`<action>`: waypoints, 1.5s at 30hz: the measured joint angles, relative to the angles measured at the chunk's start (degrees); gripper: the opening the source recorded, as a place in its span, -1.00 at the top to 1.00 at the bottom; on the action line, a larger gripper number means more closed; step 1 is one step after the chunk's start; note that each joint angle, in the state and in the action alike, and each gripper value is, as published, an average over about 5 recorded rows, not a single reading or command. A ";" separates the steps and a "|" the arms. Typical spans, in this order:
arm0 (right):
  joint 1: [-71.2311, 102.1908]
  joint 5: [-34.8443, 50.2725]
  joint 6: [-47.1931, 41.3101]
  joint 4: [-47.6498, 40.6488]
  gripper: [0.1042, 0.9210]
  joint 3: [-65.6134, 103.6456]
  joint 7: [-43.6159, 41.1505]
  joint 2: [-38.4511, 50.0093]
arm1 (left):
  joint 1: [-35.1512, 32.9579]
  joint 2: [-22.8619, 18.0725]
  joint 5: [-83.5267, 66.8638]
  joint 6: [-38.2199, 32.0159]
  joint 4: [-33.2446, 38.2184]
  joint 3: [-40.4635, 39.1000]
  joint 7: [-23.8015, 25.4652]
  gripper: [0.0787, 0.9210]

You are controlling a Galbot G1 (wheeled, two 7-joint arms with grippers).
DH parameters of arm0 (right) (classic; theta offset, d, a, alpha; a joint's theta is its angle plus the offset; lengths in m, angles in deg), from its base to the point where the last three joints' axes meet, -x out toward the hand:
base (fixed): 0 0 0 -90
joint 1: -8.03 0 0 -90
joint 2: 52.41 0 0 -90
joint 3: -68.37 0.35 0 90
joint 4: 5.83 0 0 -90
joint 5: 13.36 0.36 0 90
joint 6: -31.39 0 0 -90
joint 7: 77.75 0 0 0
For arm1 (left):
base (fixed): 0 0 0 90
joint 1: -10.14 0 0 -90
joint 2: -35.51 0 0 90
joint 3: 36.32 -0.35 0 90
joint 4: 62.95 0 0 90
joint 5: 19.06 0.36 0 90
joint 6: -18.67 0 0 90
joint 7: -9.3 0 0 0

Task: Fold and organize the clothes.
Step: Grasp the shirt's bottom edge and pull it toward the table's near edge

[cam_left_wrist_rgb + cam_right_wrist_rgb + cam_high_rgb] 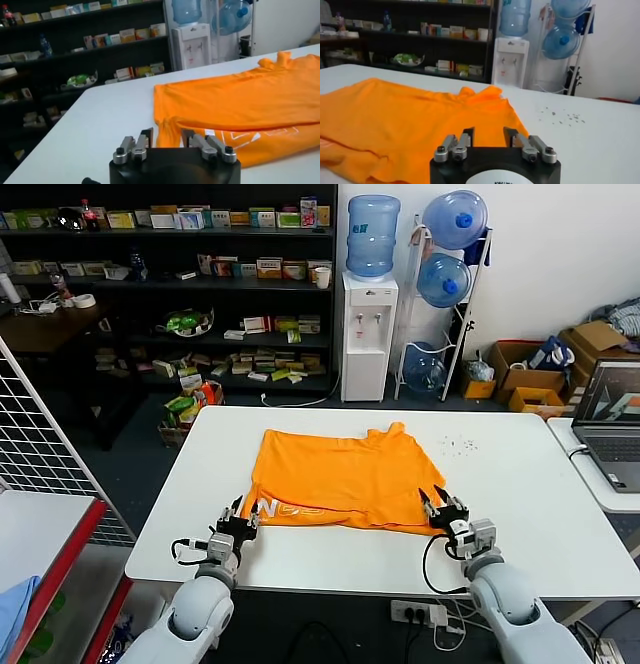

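Lying at the centre of the frame on the white bench (520, 484), the orange T-shirt (345, 474) has its near edge folded over, showing white lettering. The left end effector (241, 517) and right end effector (441, 506) sit at its lower corners, jaws spread, gripping nothing.

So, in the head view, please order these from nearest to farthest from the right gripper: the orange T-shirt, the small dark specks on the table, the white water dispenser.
1. Orange soft-fabric T-shirt: beside the right gripper, at its near hem.
2. Small dark specks: farther back on the white table.
3. White water dispenser: on the floor behind the table.
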 measured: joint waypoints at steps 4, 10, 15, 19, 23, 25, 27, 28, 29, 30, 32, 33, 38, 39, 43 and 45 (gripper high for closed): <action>3.12 -0.23 -1.02 2.10 -0.50 1.38 0.18 0.18 | -1.07 0.05 -0.69 0.25 0.69 0.10 -0.03 -0.35; 5.78 -0.28 -2.04 3.34 -0.75 3.00 0.43 -0.23 | -1.21 -0.23 -2.17 0.89 0.56 -0.08 -0.25 -0.70; 6.40 -0.13 -2.67 2.99 -0.71 3.39 0.41 -0.84 | -0.59 -0.34 -3.19 1.27 -0.25 -0.24 -0.22 -0.76; 6.35 0.15 -3.22 2.11 -0.45 3.60 0.38 -1.14 | 0.00 -0.42 -3.99 1.46 -1.19 -0.08 -0.26 -0.69; 6.28 0.49 -3.78 1.38 -0.18 3.82 0.42 -1.15 | 0.12 -0.20 -4.70 1.84 -1.61 0.04 -0.34 -0.42; 6.38 0.59 -4.04 1.23 -0.03 3.87 0.53 -1.10 | -0.03 -0.03 -4.93 2.09 -1.60 0.03 -0.43 -0.30; 6.58 0.70 -4.29 1.23 0.10 3.89 0.74 -1.00 | -0.24 0.10 -5.08 2.22 -1.52 0.03 -0.51 -0.16; 6.73 0.78 -4.44 1.31 0.18 3.90 0.87 -0.92 | -0.37 0.17 -5.13 2.26 -1.44 0.03 -0.55 -0.10; 6.88 0.88 -4.60 1.43 0.25 3.92 1.03 -0.82 | -0.50 0.25 -5.19 2.29 -1.34 0.03 -0.60 -0.01; 7.05 1.00 -4.75 1.60 0.31 3.95 1.20 -0.71 | -0.64 0.36 -5.25 2.31 -1.19 0.03 -0.67 0.05; 7.44 1.30 -5.15 2.14 0.44 4.02 1.60 -0.45 | -0.95 0.60 -5.41 2.37 -0.84 0.03 -0.85 0.19; 7.65 1.45 -5.36 2.46 0.50 4.05 1.81 -0.31 | -1.11 0.73 -5.51 2.42 -0.61 0.02 -0.96 0.25; 9.19 2.35 -6.57 5.02 0.83 4.30 3.05 0.60 | -2.15 1.47 -5.96 2.81 1.10 -0.16 -1.67 0.60; 9.57 2.53 -6.81 5.65 0.89 4.40 3.31 0.82 | -2.41 1.64 -6.00 2.87 1.57 -0.20 -1.81 0.67; 11.25 3.26 -7.56 8.13 0.95 4.90 4.23 1.73 | -3.66 2.33 -6.16 3.01 3.59 -0.24 -2.31 0.90; 12.21 3.63 -7.93 9.39 0.95 5.22 4.64 2.21 | -4.43 2.76 -6.36 3.08 4.65 -0.16 -2.54 0.96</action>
